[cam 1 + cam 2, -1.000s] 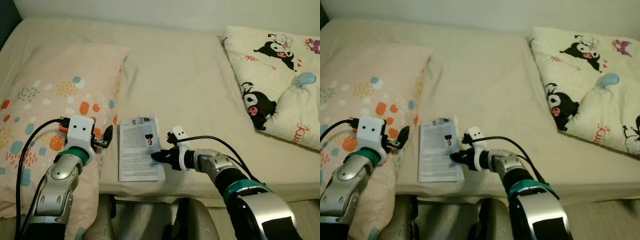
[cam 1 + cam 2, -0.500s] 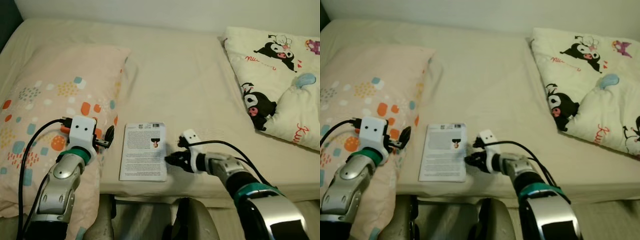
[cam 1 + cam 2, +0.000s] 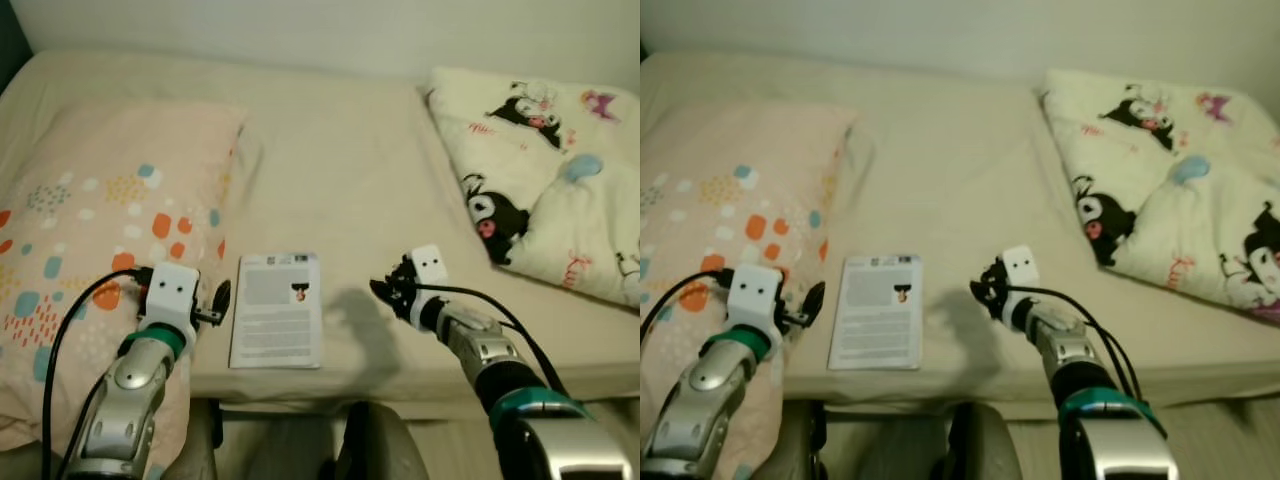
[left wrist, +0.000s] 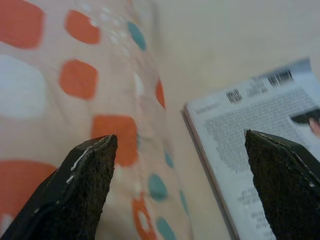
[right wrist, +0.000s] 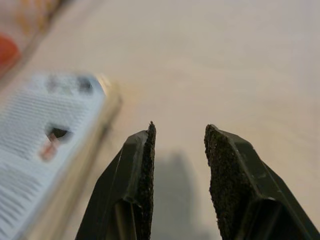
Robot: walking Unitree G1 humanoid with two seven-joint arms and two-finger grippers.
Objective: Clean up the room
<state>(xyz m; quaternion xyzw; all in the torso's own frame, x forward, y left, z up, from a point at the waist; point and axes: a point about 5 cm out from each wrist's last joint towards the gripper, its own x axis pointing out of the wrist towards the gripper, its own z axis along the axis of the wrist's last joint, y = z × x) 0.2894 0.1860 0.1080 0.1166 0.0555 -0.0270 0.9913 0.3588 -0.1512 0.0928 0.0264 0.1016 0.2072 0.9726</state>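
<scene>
Right gripper (image 3: pixel 385 291), fingers slightly apart and empty, hovers over the bed (image 3: pixel 340 170) at 3 o'clock of the book (image 3: pixel 276 309), which lies flat near the mattress edge. Left gripper (image 3: pixel 218 299), fingers spread wide and empty, sits at 9 o'clock of the book, beside the patterned pillow (image 3: pixel 90 200). A sound pickup likely calls for sliding one finger under the book's near edge, since flat covers resist a pinch from above.

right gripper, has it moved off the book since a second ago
Yes. The right gripper was touching the book's right edge; now it sits clear of it, further right over bare sheet.
</scene>
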